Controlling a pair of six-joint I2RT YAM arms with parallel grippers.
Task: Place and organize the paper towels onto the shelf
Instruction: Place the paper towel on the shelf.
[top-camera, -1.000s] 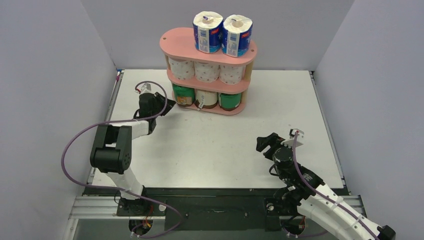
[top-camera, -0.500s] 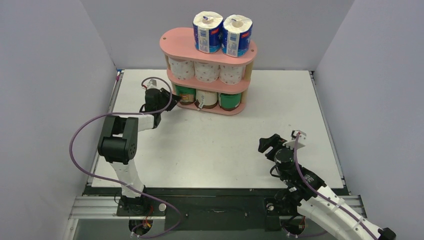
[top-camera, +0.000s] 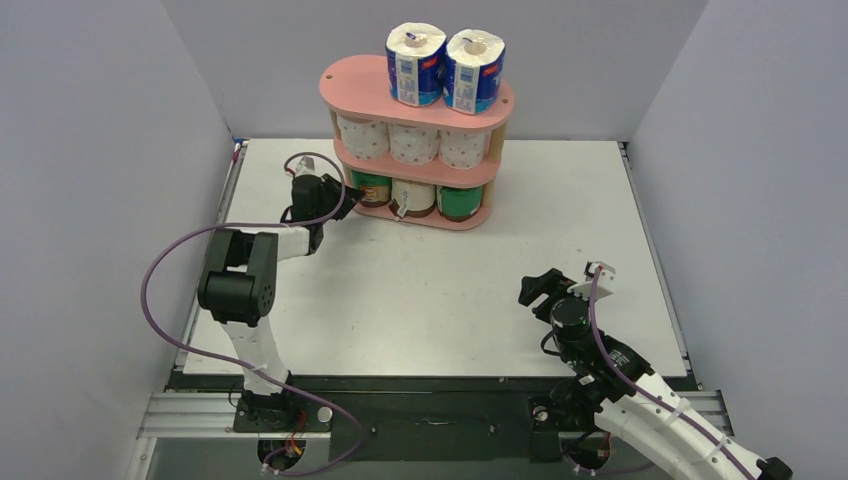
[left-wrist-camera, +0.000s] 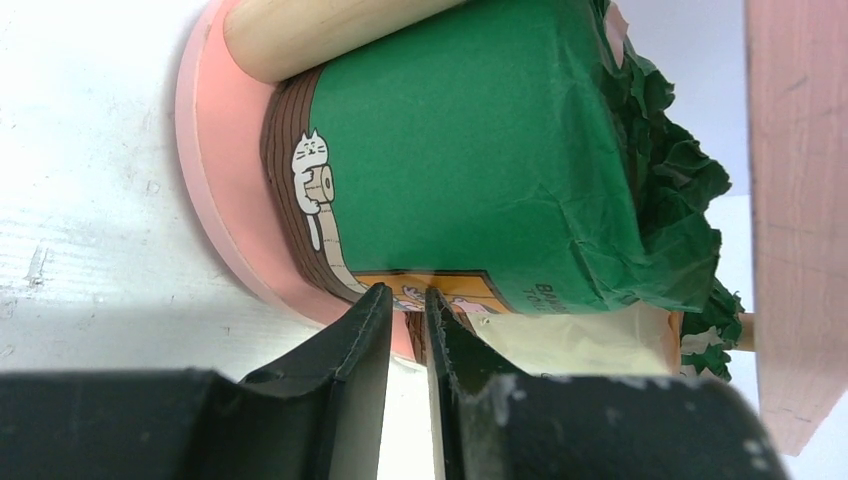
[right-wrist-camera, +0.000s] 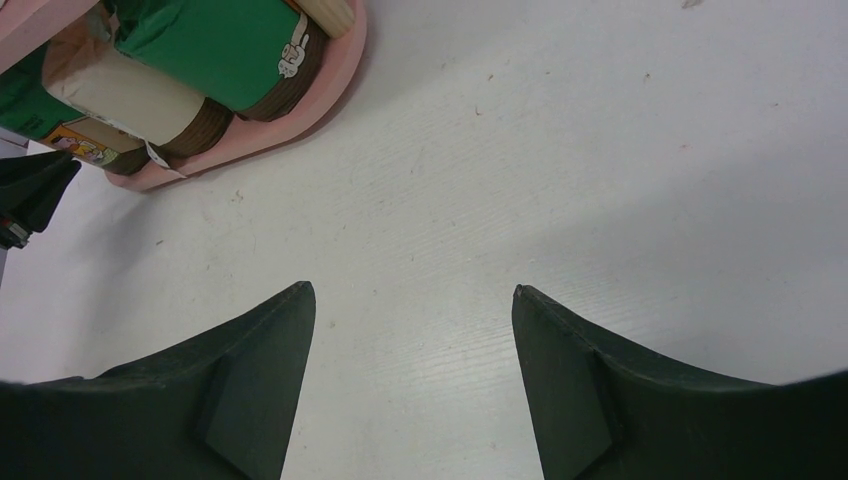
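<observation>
Lying at closed left fingers (left-wrist-camera: 350, 350): green roll (left-wrist-camera: 450, 150); shelf (left-wrist-camera: 215, 200) bottom tier

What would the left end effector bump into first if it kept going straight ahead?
Probably the green-wrapped roll on the shelf's bottom board; the shut left end effector points right at it, though the board's rim may come first.

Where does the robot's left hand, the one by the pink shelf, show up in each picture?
Top view: left hand at the shelf's lower left end.
Left wrist: bottom centre, by the green roll.
Right wrist: far left edge.
Shared landmark: the shelf's pink bottom board.
</observation>
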